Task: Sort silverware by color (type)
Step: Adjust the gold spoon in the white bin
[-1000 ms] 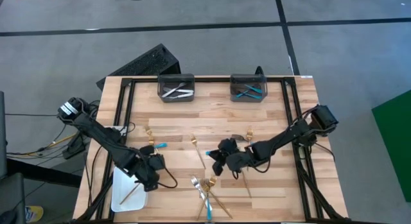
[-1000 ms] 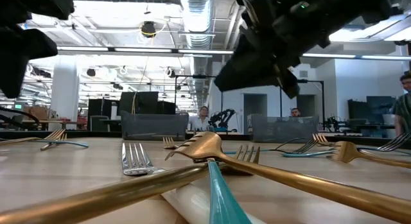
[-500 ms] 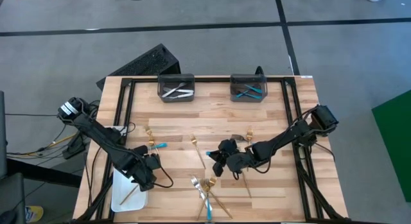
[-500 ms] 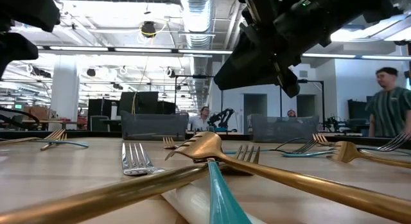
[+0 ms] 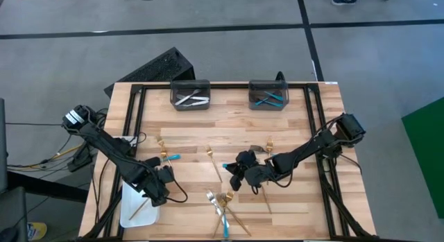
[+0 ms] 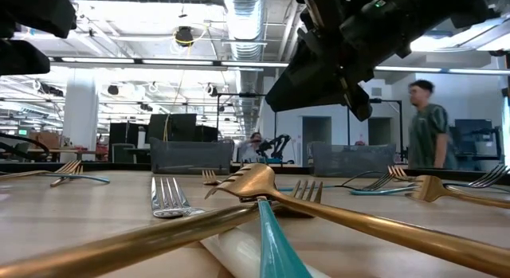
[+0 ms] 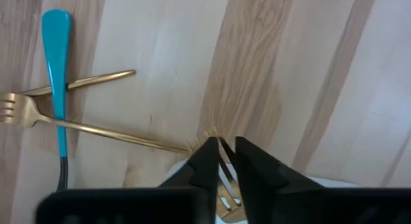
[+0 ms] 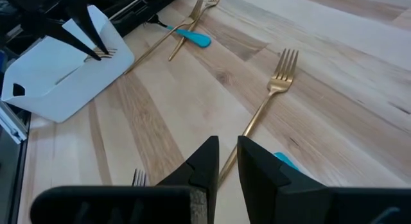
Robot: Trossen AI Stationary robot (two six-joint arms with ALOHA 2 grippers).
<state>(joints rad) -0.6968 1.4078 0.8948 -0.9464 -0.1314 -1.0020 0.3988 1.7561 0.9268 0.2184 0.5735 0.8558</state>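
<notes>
Over the far right corner of the white tray point(image 5: 129, 200) at the table's near left, my left gripper point(image 5: 158, 192) points down, shut on the tines of a gold fork point(image 5: 141, 209) lying in the tray. My right gripper point(image 5: 232, 175) hovers above mid-table, open by a narrow gap, nothing between its fingers point(image 8: 226, 161). Below it a gold fork point(image 8: 273, 89) and a turquoise handle point(image 8: 286, 161) lie flat on the wood. A gold fork point(image 7: 96, 131) lies crossed with a turquoise utensil point(image 7: 56, 76) beside the tray. My left gripper pinches the gold fork's tine end point(image 7: 223, 163) between its two fingers, which come from above and point down point(image 8: 96, 44). The fork's handle point(image 5: 139, 211) lies in the tray. Whether the tine end is raised off the tray I cannot tell.
Two dark bins stand at the far edge, one with silver pieces point(image 5: 190, 96), one with turquoise pieces point(image 5: 268, 96). A heap of gold, silver and turquoise utensils point(image 5: 223, 209) lies near the front edge. More gold forks point(image 5: 212, 157) lie scattered mid-table. A person point(image 6: 430, 123) walks behind.
My left gripper has stayed over the tray's corner, tipped a little, and its fingers have drawn together on the fork's tines. A person has walked leftward across the room behind the table.
</notes>
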